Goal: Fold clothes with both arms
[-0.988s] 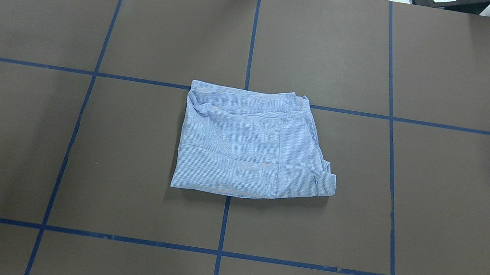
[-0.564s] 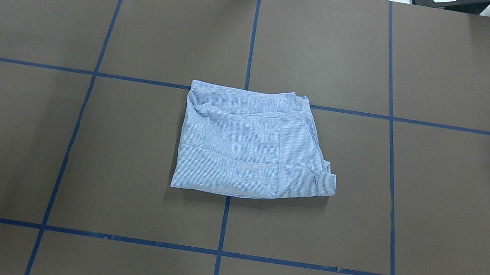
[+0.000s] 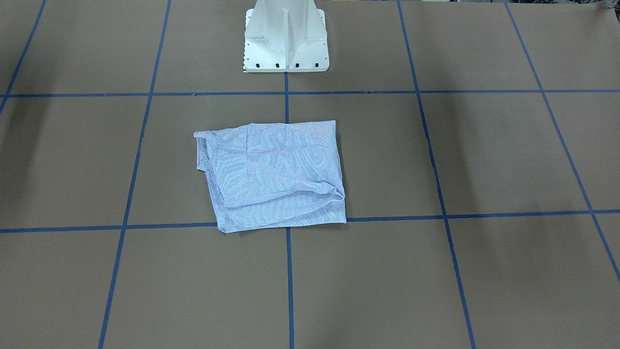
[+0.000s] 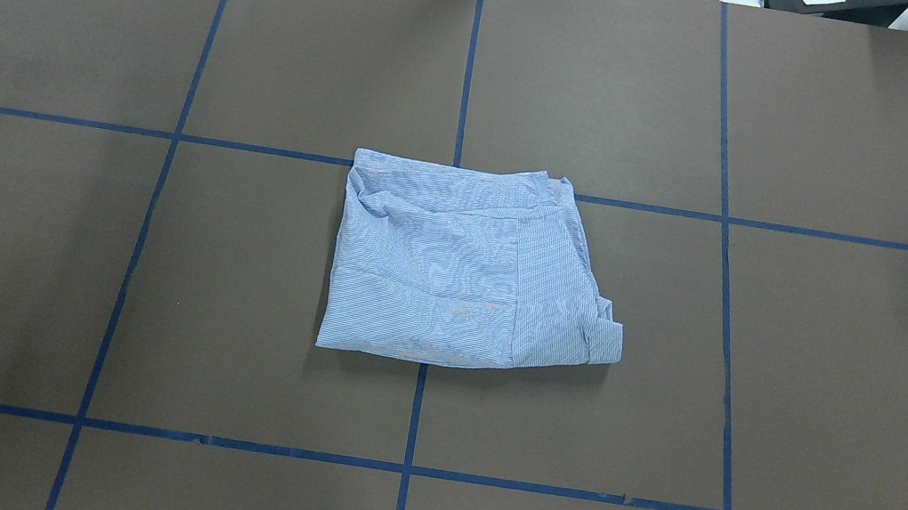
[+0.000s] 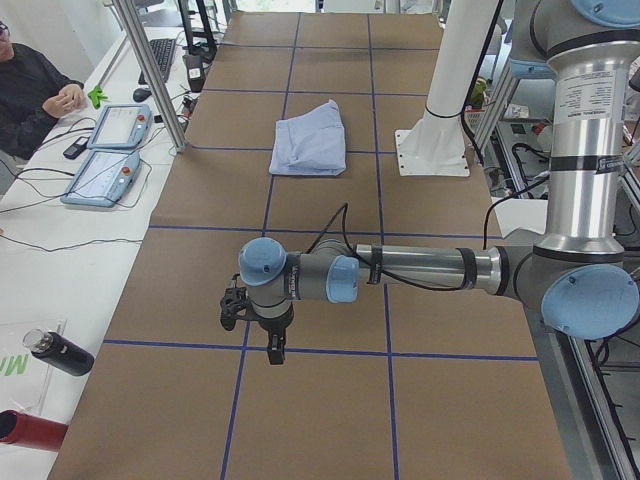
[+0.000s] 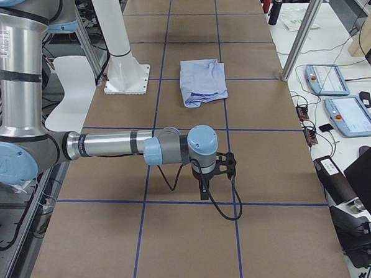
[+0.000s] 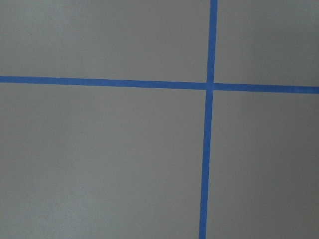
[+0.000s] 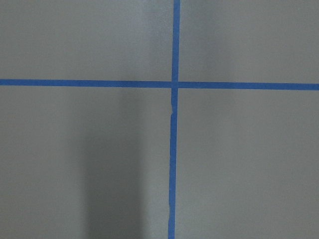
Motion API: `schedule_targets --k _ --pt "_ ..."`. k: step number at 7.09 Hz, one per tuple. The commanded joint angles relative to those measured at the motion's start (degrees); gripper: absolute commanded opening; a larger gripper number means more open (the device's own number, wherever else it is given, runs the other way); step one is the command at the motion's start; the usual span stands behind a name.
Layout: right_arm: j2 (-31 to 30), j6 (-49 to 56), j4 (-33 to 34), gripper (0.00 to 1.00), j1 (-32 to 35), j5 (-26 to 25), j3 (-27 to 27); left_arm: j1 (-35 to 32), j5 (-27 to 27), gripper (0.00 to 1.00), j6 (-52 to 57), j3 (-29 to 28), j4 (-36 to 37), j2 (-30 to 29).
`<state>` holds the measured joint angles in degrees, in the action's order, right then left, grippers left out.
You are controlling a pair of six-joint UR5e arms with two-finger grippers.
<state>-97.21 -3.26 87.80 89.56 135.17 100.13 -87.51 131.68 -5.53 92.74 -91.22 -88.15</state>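
Observation:
The clothes are one light blue-and-white striped shirt [image 4: 460, 274], folded into a rough square in the middle of the brown table [image 4: 270, 39]. It also shows in the front-facing view [image 3: 273, 174] and both side views [image 5: 310, 125] [image 6: 202, 81]. Neither arm touches it. My left gripper [image 5: 272, 345] hangs over a tape line far from the shirt, near the table's left end. My right gripper [image 6: 204, 191] hangs likewise near the right end. I cannot tell whether either is open or shut. Both wrist views show only bare table and blue tape.
The white pedestal base [image 3: 286, 39] stands at the robot side of the table. A seated person [image 5: 30, 90], teach pendants [image 5: 105, 150] [image 6: 339, 100] and a dark bottle [image 5: 60, 355] are at a side bench beyond the table's far edge.

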Motion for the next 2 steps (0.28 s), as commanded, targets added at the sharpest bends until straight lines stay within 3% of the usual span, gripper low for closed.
schedule_targets --k 1,2 --pt "0.0 0.0 0.0 1.00 0.0 0.0 0.0 0.0 0.2 1.00 0.0 0.4 0.0 -0.1" --pt "0.0 0.0 0.0 1.00 0.0 0.0 0.0 0.0 0.2 1.00 0.2 0.4 0.0 -0.1"
